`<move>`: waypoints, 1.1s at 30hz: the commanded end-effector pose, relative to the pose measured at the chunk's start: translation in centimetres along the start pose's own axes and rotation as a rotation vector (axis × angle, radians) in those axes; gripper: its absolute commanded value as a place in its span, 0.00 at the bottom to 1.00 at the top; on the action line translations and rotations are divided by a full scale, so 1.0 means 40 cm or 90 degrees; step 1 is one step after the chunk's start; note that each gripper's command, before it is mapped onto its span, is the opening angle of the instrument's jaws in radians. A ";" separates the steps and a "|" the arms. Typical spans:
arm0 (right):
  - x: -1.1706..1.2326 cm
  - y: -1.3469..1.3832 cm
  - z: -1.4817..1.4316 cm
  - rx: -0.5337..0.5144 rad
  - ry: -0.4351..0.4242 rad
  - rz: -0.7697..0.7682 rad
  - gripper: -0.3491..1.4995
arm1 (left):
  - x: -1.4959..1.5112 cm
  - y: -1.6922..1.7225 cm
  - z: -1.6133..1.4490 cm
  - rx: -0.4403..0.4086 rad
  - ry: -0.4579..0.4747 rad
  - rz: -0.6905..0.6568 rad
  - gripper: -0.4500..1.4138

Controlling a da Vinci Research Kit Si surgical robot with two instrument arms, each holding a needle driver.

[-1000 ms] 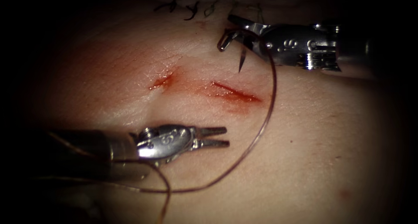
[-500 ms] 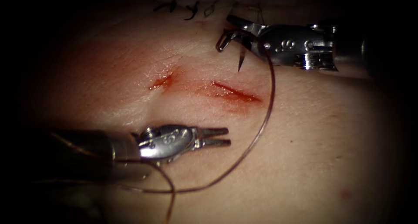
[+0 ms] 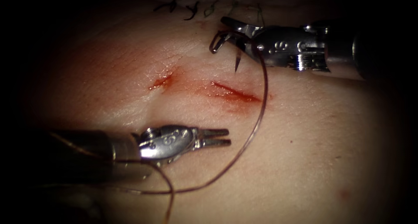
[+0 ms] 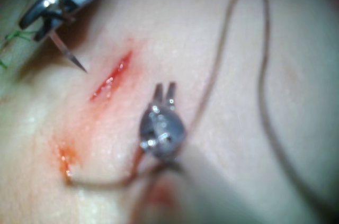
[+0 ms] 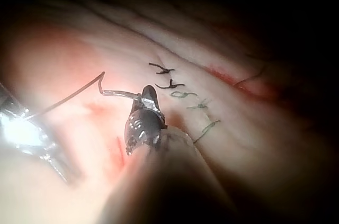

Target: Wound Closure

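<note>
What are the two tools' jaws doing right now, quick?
Left tool: jaws slightly open, holding nothing, below the cut.
Right tool: jaws shut on the needle about mid-curve, tip above the tissue, not in it.

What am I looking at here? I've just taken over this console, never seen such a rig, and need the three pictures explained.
Two thin robot arms practise closing a cut in pork belly, the tissue. The wide picture comes from an endoscope above and in front. The other two look along each arm's shaft from near its wrist. The right tool, entering from the picture's right, has its fingers shut on the curved needle about mid-curve. The needle's tip points down at the cut, clear of the tissue. Reddish thread trails from it in a loop that passes by the left tool, whose fingers are open and hold nothing. Red fluid marks the cut, and older stitches sit beyond.
</note>
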 end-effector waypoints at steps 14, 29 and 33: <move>-0.0007 -0.0031 0.0022 0.004 0.001 -0.008 0.00 | -0.0015 -0.0001 0.0015 -0.002 0.000 -0.001 0.27; -0.0025 -0.0112 0.0036 0.014 -0.004 -0.017 0.00 | -0.0013 -0.0006 0.0013 -0.003 0.000 -0.001 0.26; -0.0026 -0.0127 0.0036 0.017 -0.004 -0.021 0.00 | -0.0013 -0.0011 0.0011 -0.003 0.000 -0.001 0.26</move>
